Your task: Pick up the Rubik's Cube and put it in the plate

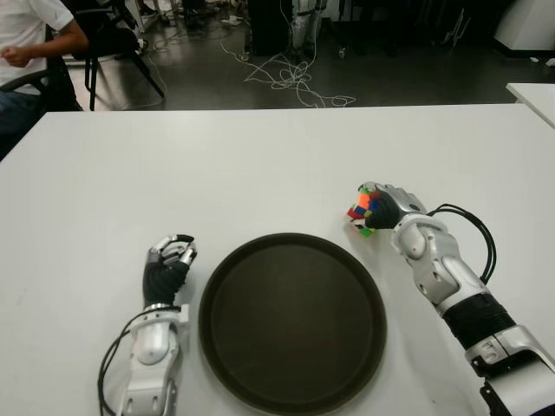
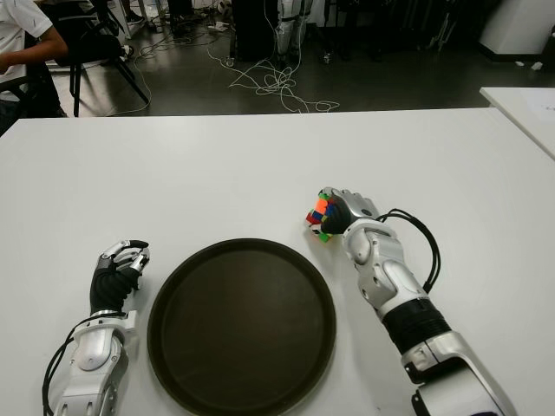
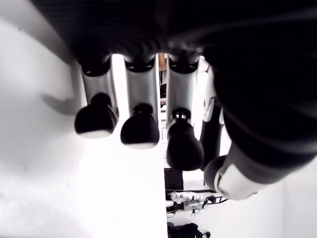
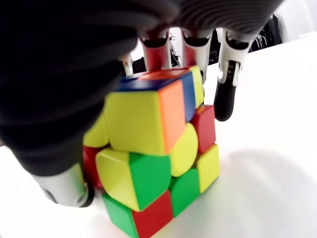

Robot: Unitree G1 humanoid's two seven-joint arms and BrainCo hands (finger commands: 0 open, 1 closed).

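White worktop (image 1: 260, 165) fills the eye views, with cables on the dark floor beyond. On it, the right hand (image 1: 386, 208) clamps the cube (image 1: 362, 214) just beyond the right far edge of the dark plate (image 1: 225, 286). Left of the plate, the left hand (image 1: 166, 264) has its fingers curled. The left wrist view shows bent fingers (image 3: 141, 131) holding nothing. The right wrist view shows fingers (image 4: 228, 79) pressed around the cube (image 4: 153, 153), which touches the worktop.

— What do we see past the white table (image 1: 260, 156)?
— We see a dark floor (image 1: 390, 78) with a tangle of white cables (image 1: 290, 78), a black chair (image 1: 113, 43) and a seated person (image 1: 26, 52) at far left.
— And to our right?
— The corner of a second white table (image 1: 536, 94).
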